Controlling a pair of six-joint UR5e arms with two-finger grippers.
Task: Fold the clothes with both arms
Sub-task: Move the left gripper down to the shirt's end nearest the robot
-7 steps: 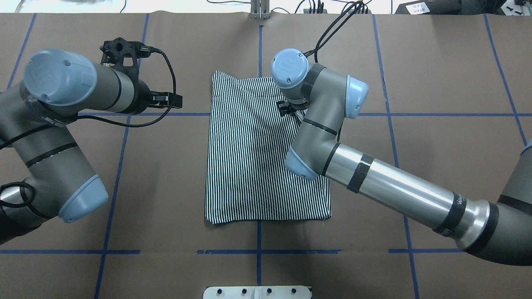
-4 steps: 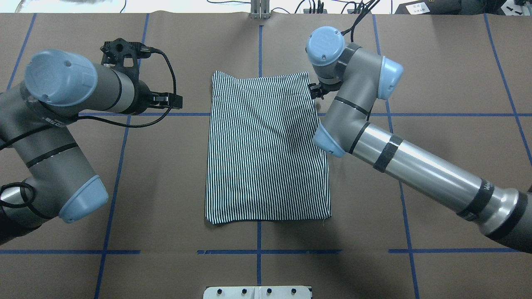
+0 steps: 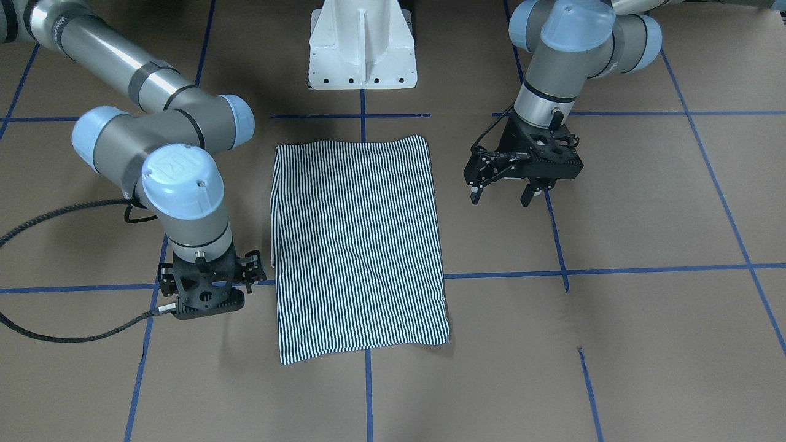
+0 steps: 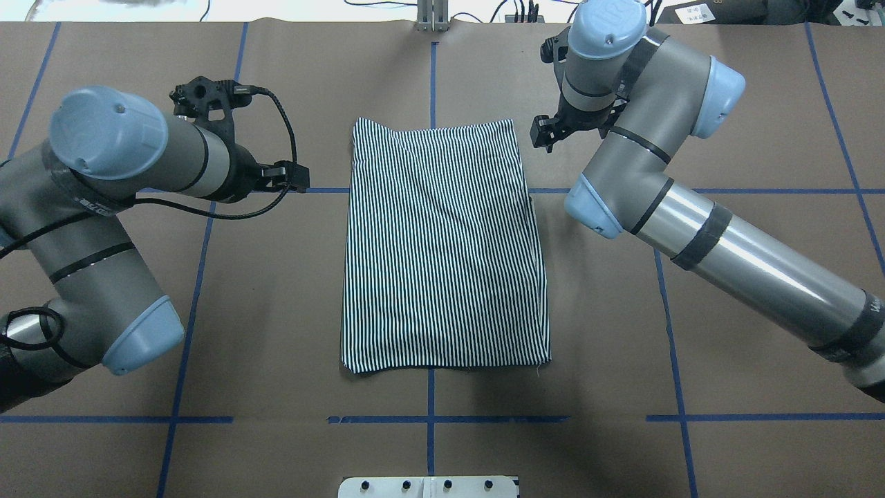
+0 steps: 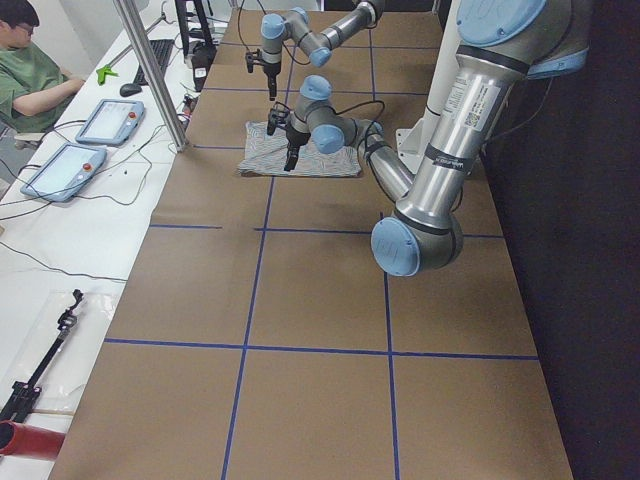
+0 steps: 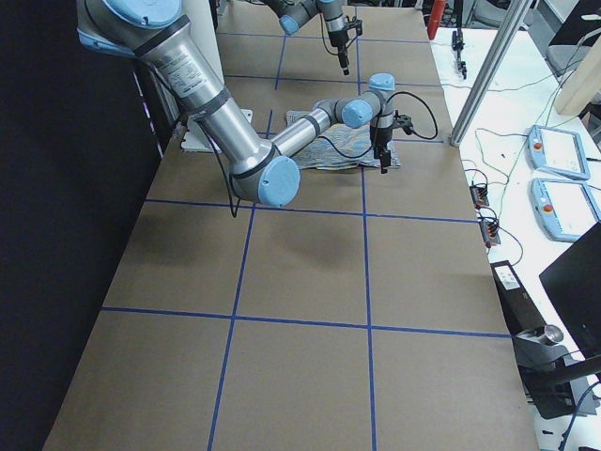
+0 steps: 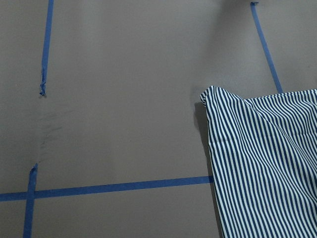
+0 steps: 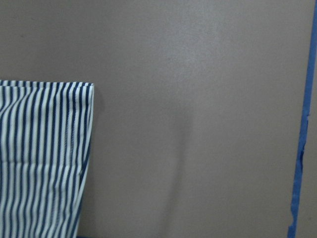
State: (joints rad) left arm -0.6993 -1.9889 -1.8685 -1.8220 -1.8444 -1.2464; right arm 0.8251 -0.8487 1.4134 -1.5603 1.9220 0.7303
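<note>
Plainly, the striped cloth lies flat mid-table, soft and light (probably slippery), so pinch its corners. The left gripper hangs alongside, jaws wide; the right gripper's jaws are wide too.

Robotics lab — table gridded in blue tape, teach pendants on side bench, person seated.

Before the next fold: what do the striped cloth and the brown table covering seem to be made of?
Striped cloth: thin, soft woven or knit cloth, matte; it lies limp with shallow wrinkles. Table covering: probably kraft paper or card, matte brown, faintly scuffed; cannot be sure.
</note>
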